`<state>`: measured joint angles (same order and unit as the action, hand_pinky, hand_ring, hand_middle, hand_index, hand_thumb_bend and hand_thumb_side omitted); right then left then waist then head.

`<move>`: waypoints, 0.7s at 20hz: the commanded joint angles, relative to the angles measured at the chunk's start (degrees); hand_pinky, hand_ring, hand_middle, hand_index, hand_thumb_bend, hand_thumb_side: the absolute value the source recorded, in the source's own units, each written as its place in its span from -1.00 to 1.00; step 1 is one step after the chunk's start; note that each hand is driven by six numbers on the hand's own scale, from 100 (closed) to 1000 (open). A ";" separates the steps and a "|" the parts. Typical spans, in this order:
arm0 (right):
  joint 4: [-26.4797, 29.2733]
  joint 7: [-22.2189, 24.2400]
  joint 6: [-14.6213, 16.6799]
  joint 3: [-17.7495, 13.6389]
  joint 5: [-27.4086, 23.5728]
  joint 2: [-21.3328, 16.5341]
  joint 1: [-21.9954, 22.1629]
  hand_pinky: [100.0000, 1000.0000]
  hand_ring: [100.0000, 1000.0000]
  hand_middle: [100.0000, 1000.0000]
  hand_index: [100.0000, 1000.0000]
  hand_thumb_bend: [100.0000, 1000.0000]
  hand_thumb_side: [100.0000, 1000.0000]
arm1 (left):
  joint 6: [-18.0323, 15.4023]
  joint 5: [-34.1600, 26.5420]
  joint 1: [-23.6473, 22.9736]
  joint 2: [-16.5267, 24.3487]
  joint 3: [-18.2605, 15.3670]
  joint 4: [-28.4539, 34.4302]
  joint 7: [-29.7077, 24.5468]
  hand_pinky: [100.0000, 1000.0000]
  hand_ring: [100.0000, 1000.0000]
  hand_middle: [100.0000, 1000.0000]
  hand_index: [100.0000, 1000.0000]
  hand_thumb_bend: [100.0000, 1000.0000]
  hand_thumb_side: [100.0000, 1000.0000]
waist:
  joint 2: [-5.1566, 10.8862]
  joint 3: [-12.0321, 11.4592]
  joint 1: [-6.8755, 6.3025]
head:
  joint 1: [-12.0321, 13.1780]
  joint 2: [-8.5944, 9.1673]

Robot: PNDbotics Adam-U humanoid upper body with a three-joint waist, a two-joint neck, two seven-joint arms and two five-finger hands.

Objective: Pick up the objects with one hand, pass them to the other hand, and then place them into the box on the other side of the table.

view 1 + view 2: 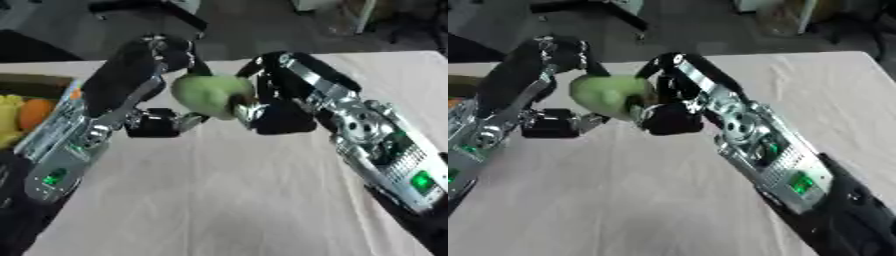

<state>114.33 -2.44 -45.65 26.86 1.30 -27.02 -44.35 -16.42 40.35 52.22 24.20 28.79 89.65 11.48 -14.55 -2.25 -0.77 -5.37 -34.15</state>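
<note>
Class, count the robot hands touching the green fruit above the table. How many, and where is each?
2. The left hand wraps the green fruit from its left side; the right hand grips it from the right. Contact points behind the fruit are hidden.

box (35,82) cut by left edge, contents blurred

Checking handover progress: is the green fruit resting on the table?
No, the green fruit is held above the table between both robot hands.

Both hands are meeting above the bench (219,200): the left hand (153,75) and right hand (271,95) are curling around a green fruit (206,92) between them.
</note>
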 commanded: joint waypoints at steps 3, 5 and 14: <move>0.26 2.41 -0.75 -0.47 2.27 -1.66 -0.90 -0.07 -0.25 -0.23 0.01 -0.62 -1.00 | 0.24 -1.14 1.15 0.12 -1.08 0.72 1.47 -0.24 -0.08 -0.35 -0.21 -0.44 -1.00 | 1.30 -0.07 0.01 | -0.01 0.08; 0.26 3.76 -0.80 -0.38 2.98 -1.96 -1.15 -0.01 -0.17 -0.14 0.08 -0.57 -1.00 | 0.32 -1.28 1.13 0.10 -1.13 0.55 1.81 -0.25 -0.09 -0.36 -0.22 -0.43 -1.00 | 1.32 -0.11 0.05 | -0.06 0.08; 0.26 9.17 -0.45 -1.37 7.54 -2.58 -1.56 0.08 -0.08 0.00 0.18 -0.49 -1.00 | 0.06 -1.93 0.95 0.02 -1.67 -0.38 4.04 -0.30 -0.11 -0.40 -0.24 -0.44 -1.00 | 1.31 -0.14 0.08 | 0.05 0.14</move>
<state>114.34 5.89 -46.14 25.93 8.01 -28.14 -45.36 -16.31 38.96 52.07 24.11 28.71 88.45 14.76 -14.55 -2.37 -0.69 -5.38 -34.15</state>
